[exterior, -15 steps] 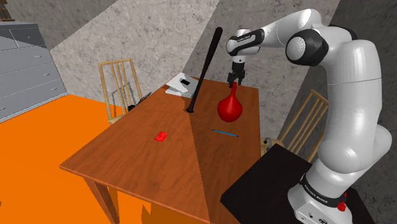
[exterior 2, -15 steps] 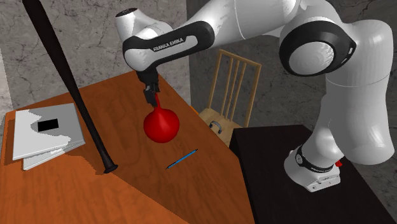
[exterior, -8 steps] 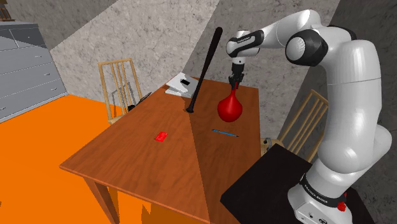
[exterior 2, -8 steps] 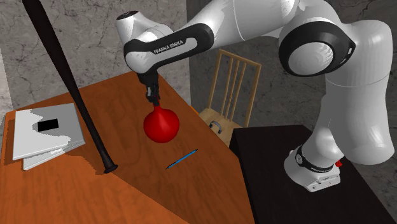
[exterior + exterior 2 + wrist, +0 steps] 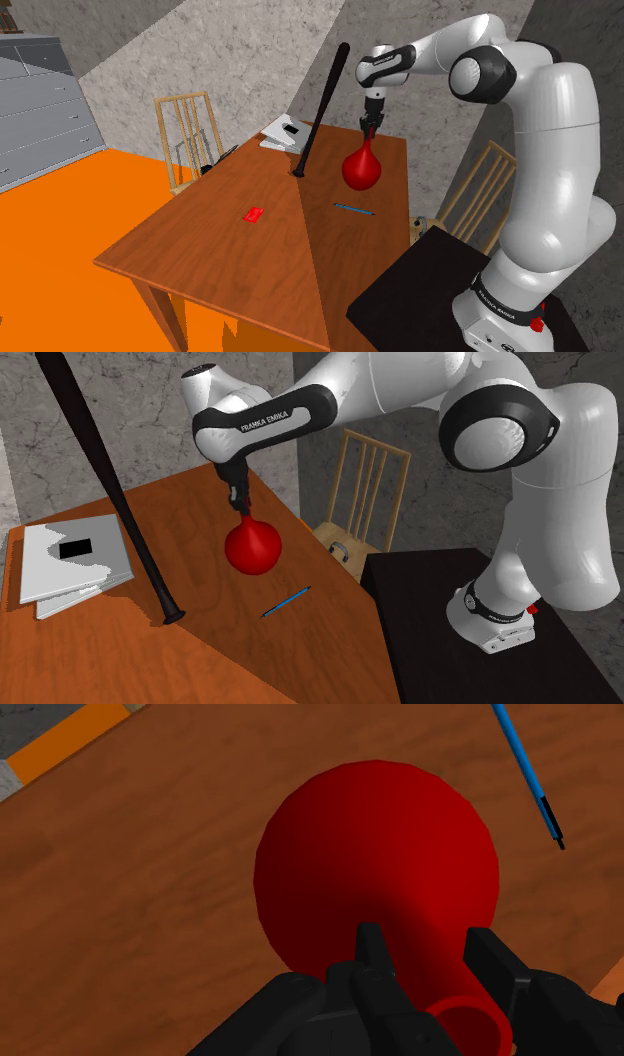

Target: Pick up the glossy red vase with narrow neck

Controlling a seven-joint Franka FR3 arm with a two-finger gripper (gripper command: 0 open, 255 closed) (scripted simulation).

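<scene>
The main obstacle for you is the black bat [image 5: 322, 108]. It stands tilted on the table [image 5: 230, 250], near the red vase [image 5: 362, 170] on the shoulder view's left. Beyond its foot lies a low stack of papers [image 5: 283, 132]. On the nearer side of the vase only a blue pen [image 5: 354, 209] and a red card [image 5: 254, 214] lie flat, so the gripper [image 5: 369, 128] could pass above them.
</scene>
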